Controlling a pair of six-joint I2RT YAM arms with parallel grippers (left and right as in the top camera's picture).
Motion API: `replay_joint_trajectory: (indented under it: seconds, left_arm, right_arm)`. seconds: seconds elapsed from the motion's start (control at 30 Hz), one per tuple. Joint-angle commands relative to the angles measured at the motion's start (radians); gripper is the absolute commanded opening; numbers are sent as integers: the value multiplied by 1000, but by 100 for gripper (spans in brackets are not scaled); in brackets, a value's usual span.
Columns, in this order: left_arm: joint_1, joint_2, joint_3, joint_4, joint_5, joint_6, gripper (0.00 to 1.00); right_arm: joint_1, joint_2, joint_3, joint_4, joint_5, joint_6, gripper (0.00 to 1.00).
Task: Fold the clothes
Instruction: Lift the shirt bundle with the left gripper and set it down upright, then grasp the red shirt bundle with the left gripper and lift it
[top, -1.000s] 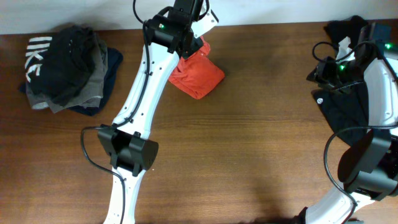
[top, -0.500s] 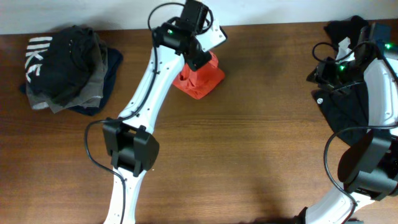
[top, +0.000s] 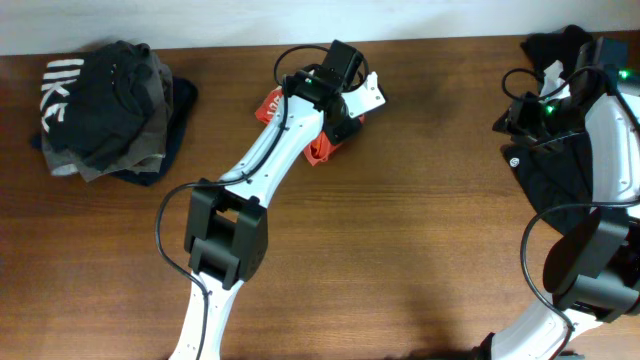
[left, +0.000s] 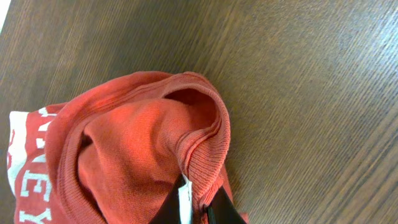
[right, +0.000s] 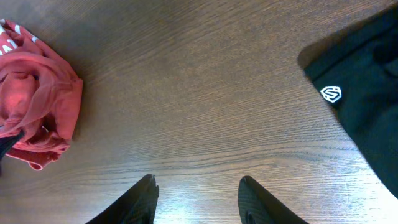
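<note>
The red-orange T-shirt (top: 322, 147) is bunched at the back middle of the table, mostly hidden under my left arm in the overhead view. White lettering shows at its left (top: 270, 103). My left gripper (left: 194, 208) is shut on its ribbed neckline, right beside the white neck tag (left: 185, 200). The shirt fills the lower left of the left wrist view (left: 124, 143), with white letters at the lower left. The right wrist view shows the shirt far to the left (right: 37, 118). My right gripper (right: 196, 190) is open and empty above bare wood, at the right edge in the overhead view (top: 515, 110).
A pile of dark and grey clothes (top: 105, 110) lies at the back left. A black garment with a small white logo (top: 550, 175) lies under my right arm at the right edge; it also shows in the right wrist view (right: 364, 106).
My left gripper has dragged the red-orange shirt slightly toward the front. The shirt has spread out more under the arm. The right arm has not moved.
</note>
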Motion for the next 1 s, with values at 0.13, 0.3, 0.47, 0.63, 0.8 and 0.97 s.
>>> replay_joint_trajectory:
  seconds: [0.13,0.3,0.47,0.63,0.8,0.97]
  left_arm:
    - [-11,79,-5,-9,11,-12,21]
    - [-11,130,-5,-10,-38,-13,43]
    - [-11,153,-5,-2,-72,-4,58]
    - [-11,153,-5,16,-130,-4,61]
    - [-11,170,-5,22,-177,-1,61]
    - [-11,216,-5,54,-231,-2,56]
  right_arm:
    - [-3,-8,8,2,9,-10,47]
    - [-3,-8,8,3,9,-10,47]
    - [-3,-8,8,3,9,-10,47]
    - [-3,-8,8,3,9,-11,47]
    - [-3,-8,8,3,9,-11,47]
    - [-3,-8,8,3,9,-11,47]
